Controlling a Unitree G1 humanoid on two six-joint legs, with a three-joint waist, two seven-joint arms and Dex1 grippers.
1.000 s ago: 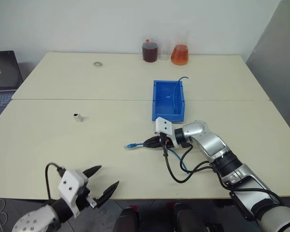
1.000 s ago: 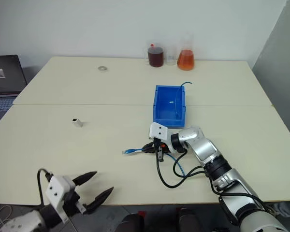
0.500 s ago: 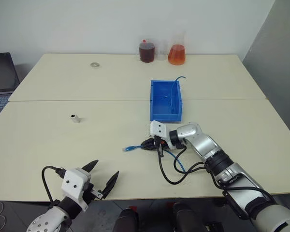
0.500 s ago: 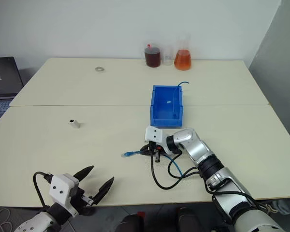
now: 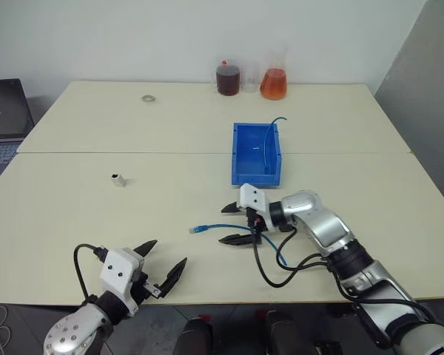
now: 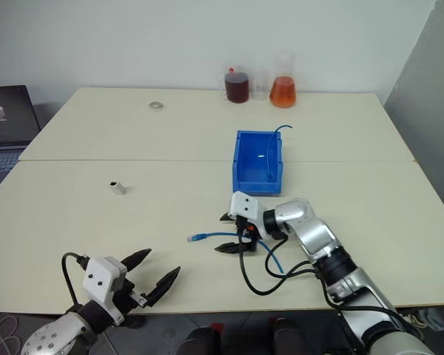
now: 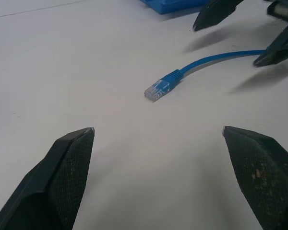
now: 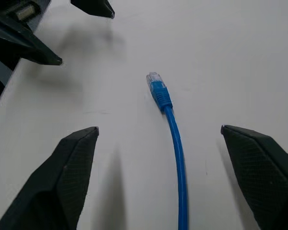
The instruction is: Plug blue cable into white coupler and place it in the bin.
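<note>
Your job is barely begun. The blue cable (image 5: 207, 228) lies loose on the tabletop (image 5: 74, 214), unplugged, between your right gripper (image 5: 235, 224)'s wide-open fingers. The white coupler (image 5: 118, 179) sits far off. Your left gripper (image 5: 163, 262) is open, empty. The bin (image 5: 240, 159) waits.

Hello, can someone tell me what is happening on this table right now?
A humanoid robot is working with a blue cable. Its right gripper is open around the cable, which lies flat on the table, its far end by the right arm. The left gripper is open near the table's front edge. The white coupler sits untouched.
</note>
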